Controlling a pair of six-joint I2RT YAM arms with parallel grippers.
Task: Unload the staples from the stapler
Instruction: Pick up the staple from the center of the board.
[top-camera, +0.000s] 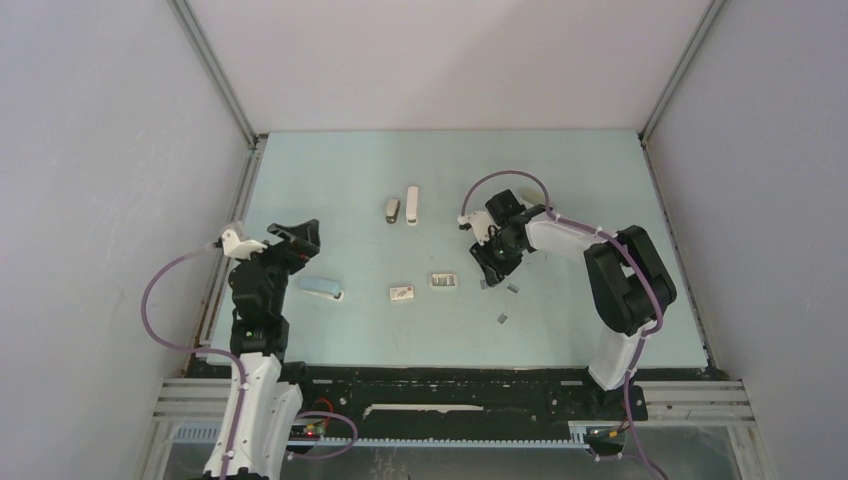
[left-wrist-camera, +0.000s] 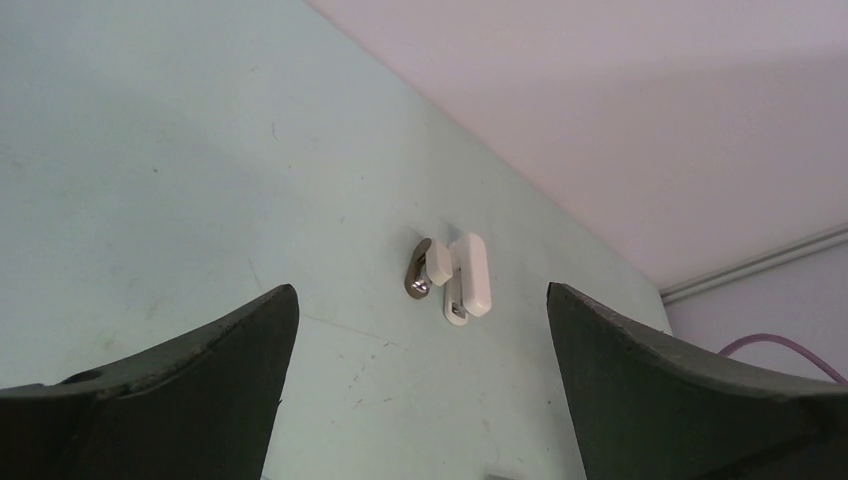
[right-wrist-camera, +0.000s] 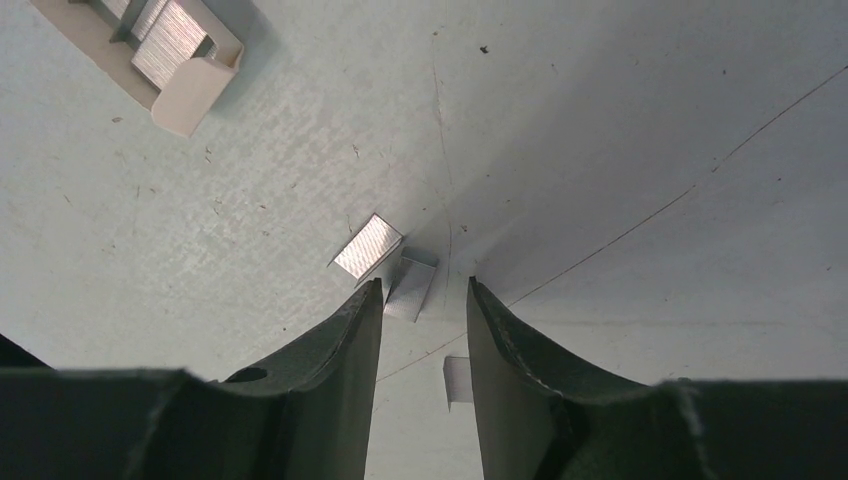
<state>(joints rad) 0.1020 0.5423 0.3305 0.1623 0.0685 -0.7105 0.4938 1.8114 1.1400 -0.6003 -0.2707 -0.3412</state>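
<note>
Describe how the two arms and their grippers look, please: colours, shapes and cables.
Both arms look alike. The left arm and the right arm have white links between bulky black joints. A thin purple cable loops beside each arm. The left gripper and the right gripper are black, and their fingers are dark, matte and curved, narrowing toward the tips.

Staplers: three. One grey-beige stapler (top-camera: 393, 208), one slim white stapler (top-camera: 411, 206), one light blue stapler (top-camera: 322, 288).
Small white boxes: two. Left box (top-camera: 402, 293), right box (top-camera: 444, 281).
Loose staple strips (right-wrist-camera: 367, 245): three counted in the right wrist view. Overhead they show as small grey pieces near the right gripper.
</note>
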